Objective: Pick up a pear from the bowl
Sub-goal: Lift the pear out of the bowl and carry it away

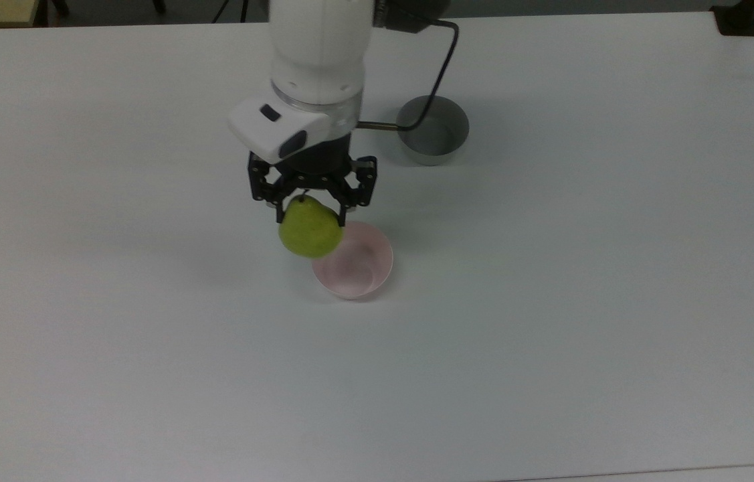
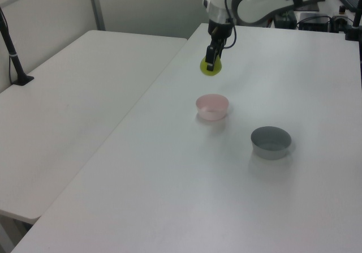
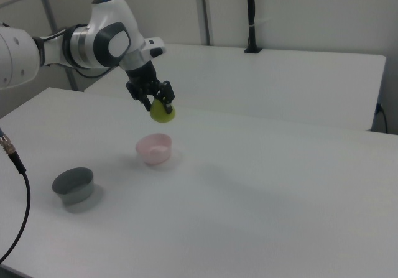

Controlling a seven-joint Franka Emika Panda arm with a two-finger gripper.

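Observation:
The yellow-green pear point(image 1: 310, 231) hangs in the air, held at its top by my gripper point(image 1: 310, 215), whose black fingers are shut on it. The pear point(image 2: 210, 67) is well above the table and clear of the bowl; it also shows high up as the pear point(image 3: 163, 112) in the right view. The pale pink bowl point(image 1: 354, 261) stands empty on the white table, just below and to the right of the pear in the top view. In the left view the bowl point(image 2: 212, 106) sits below my gripper point(image 2: 211, 59); in the right view the bowl point(image 3: 153, 148) lies under my gripper point(image 3: 160, 104).
A grey straight-sided bowl point(image 1: 433, 129) stands behind the pink bowl in the top view, near the arm's cable; it shows as the grey bowl point(image 2: 271, 141) and the grey bowl point(image 3: 73, 185). A second white table point(image 2: 62, 106) adjoins at the left view's left.

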